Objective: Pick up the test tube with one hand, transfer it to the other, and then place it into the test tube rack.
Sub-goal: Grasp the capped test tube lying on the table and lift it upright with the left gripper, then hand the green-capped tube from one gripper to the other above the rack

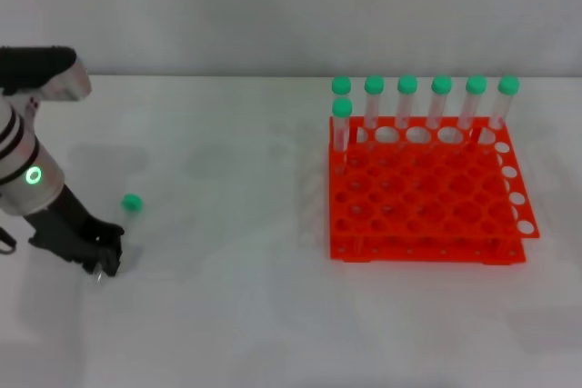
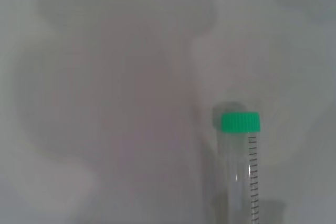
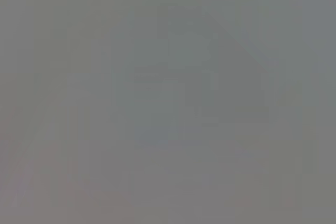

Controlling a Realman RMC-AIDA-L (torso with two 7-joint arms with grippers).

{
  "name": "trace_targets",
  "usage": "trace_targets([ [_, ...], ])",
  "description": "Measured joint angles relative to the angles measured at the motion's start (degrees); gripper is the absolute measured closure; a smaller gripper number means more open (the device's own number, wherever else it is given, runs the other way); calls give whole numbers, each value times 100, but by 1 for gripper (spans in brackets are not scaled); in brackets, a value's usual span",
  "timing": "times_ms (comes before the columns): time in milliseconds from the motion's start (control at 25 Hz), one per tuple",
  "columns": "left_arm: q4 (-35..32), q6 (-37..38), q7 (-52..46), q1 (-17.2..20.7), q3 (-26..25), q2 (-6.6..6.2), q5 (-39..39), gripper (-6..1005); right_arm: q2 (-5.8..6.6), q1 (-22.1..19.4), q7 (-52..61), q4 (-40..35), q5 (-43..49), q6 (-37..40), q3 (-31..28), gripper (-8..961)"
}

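The test tube lies on the white table at the left; its green cap [image 1: 132,203] shows in the head view, and its clear body runs from the cap toward my left gripper [image 1: 105,259]. That gripper, on the silver-grey arm with the green ring light, is low over the table at the tube's tapered end. The left wrist view shows the tube [image 2: 240,171] close up with its cap and scale marks, running out of the picture's edge. The orange-red test tube rack [image 1: 427,247] stands at the right. The right gripper is out of view.
Several green-capped tubes [image 1: 407,102] stand upright in the rack: a row along its back and one more [image 1: 342,124] at the left in the second row. A pale wall runs behind the table. The right wrist view shows only plain grey.
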State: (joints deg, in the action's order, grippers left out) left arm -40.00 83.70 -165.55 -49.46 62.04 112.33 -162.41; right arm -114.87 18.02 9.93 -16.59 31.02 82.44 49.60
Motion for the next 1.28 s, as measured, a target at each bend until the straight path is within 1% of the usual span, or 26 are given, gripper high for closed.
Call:
trace_targets([
  [200,-512,4,30,42,-251,1,39,796,0,0,0,0,0,11,8,326],
  [320,-808,20,184,41,-569,5,71,795,0,0,24,-1,0,40,32,326],
  [360,-988,21,345,35,-787,46,161,794,0,0,42,-4,0,44,57,326],
  [400,-988,21,345,35,-787,46,161,794,0,0,58,-11,1,43,101,326],
  [520,-1232,-9,695,73,-968,119,605,793,0,0,120,-41,8,24,234,326],
  [640,-1520,-109,1210,222,-1065,205,1291,793,1,-9,327,-110,11,44,383,326],
  [720,-1771,-206,1561,398,-1095,274,1729,792,17,-57,552,-271,14,49,566,326],
  [840,-2234,-358,2235,790,-1101,425,2521,791,106,-218,1025,-679,164,25,977,327],
  [960,-2702,-410,3086,1231,-1100,582,3264,790,204,-364,1842,-1295,771,9,1153,327],
  [1080,-2939,-428,3971,1657,-1078,658,4013,789,294,-400,2803,-1789,1505,15,1135,327],
  [1120,-2959,-426,4313,1816,-1066,661,4351,789,294,-400,2803,-1789,1505,15,1135,327],
  [1160,-2960,-421,4542,1930,-1052,661,4587,789,385,-351,3648,-2150,2054,76,1132,327],
  [1280,-2896,-384,5490,2316,-1040,653,5414,788,489,-196,4619,-2446,2567,223,1138,327],
])
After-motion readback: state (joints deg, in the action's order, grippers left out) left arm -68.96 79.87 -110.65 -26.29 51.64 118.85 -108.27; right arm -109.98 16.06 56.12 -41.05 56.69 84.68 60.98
